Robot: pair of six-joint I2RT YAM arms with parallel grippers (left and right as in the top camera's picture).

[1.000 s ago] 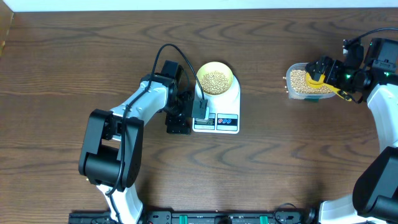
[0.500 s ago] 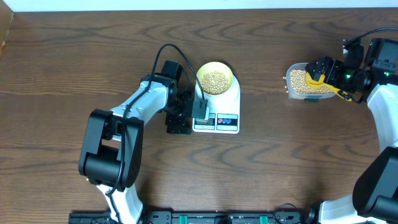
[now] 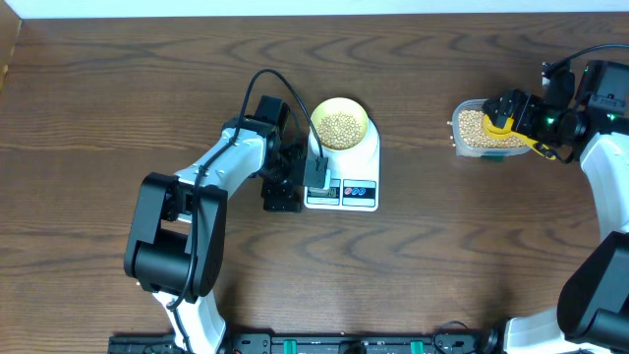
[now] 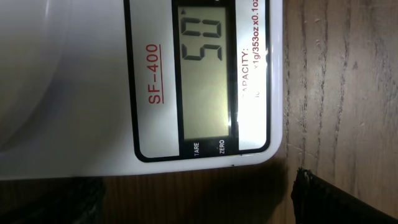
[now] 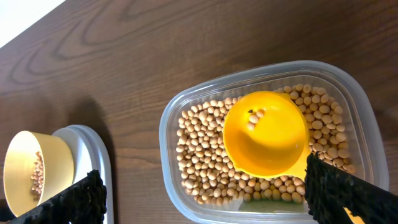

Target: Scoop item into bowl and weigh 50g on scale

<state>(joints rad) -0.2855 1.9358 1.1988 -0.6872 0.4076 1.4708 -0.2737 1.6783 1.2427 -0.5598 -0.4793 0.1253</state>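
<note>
Setting: a robot test bench in a lab. Indicators:

- Two arms, left (image 3: 211,172) and right (image 3: 600,167), stand at one dark wood-grain worktop (image 3: 118,79).
- A black rail (image 3: 334,344) with green fittings runs along the near edge, by the arm bases.
- A loose cable (image 3: 265,77) loops above the left arm.
- A plain white strip (image 3: 295,8) borders the far edge.
- Kitchen items sit as test pieces: a scale (image 3: 344,187), a bowl (image 3: 316,110), a tub (image 3: 458,138) of beans (image 3: 474,126), and a scoop (image 5: 264,134).

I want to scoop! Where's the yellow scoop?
In the right wrist view the yellow scoop sits on the beans inside the clear tub; overhead, that tub stands on the right of the table, right of the scale.
</note>
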